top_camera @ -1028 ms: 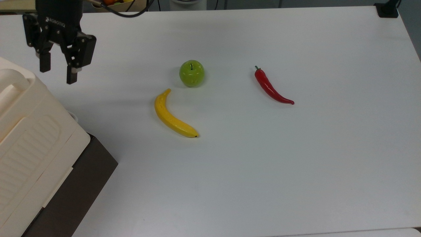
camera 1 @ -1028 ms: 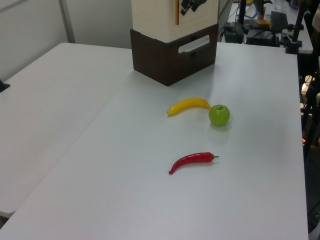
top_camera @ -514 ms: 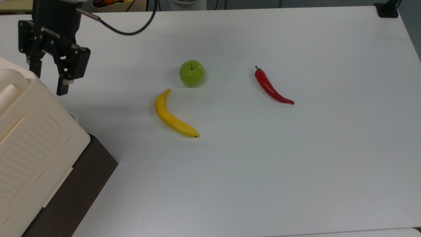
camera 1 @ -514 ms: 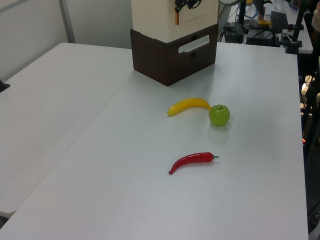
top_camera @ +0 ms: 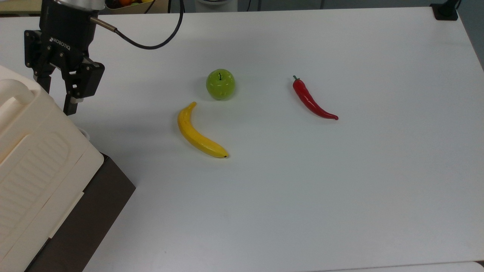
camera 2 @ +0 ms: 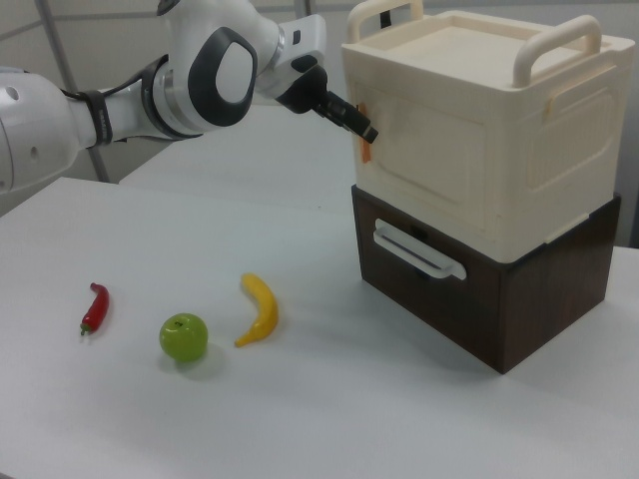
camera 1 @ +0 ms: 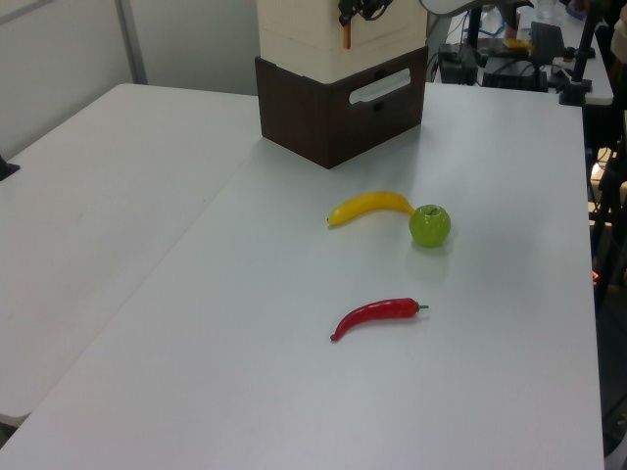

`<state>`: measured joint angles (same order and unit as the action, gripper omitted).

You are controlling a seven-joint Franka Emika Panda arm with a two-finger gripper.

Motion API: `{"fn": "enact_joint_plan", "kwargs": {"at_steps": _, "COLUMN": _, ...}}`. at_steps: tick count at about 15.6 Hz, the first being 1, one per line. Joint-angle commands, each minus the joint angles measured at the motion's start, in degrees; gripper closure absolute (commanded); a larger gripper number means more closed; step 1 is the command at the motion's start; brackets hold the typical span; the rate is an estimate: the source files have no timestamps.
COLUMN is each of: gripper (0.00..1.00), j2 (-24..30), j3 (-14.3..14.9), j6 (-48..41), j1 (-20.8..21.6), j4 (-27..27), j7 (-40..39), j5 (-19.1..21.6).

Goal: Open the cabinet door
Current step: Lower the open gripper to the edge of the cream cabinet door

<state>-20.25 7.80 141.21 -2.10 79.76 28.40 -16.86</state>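
Fingers at the cabinet's edge, door not yet opened

Gripper (top_camera: 57,101) sits at the upper corner of the cabinet (camera 2: 479,170), which stands at the table's (top_camera: 302,189) edge, at the top view's left. In the right view the black fingers (camera 2: 351,122) reach the cream face just beside a small orange tab (camera 2: 364,150) on the door (camera 2: 424,165). In the top view the two fingers are spread apart, one hanging free over the table and the other partly behind the cabinet's rounded corner; nothing is held between them.

Progress, as I judge it: the approach looks nearly done, but the opening itself is all still to do. The door lies flush with the cream body in the right view, with no gap showing. What is left is to catch the tab or door edge and swing the panel out.

Hard to make out: whether a fingertip actually touches the tab or only stands next to it. In the left view the gripper (camera 1: 361,10) is cut off by the top of the frame, and the cabinet's upper part is cropped there too. Where the door is hinged cannot be told.

Banana (top_camera: 197,133), apple (top_camera: 220,84) and chilli (top_camera: 312,99) lie well apart from the cabinet and out of the way.
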Motion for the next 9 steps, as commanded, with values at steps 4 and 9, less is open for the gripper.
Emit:
{"fn": "enact_joint_plan", "kwargs": {"at_steps": 4, "gripper": 0.57, "j2": -0.5, "j3": 0.4, "j6": 1.0, "j1": 0.7, "j4": -0.5, "j7": 1.6, "j5": -1.3}}
{"fn": "enact_joint_plan", "kwargs": {"at_steps": 9, "gripper": 0.82, "j2": -0.4, "j3": 0.4, "j6": 1.0, "j1": 0.7, "j4": -0.4, "j7": 1.5, "j5": -2.2}}
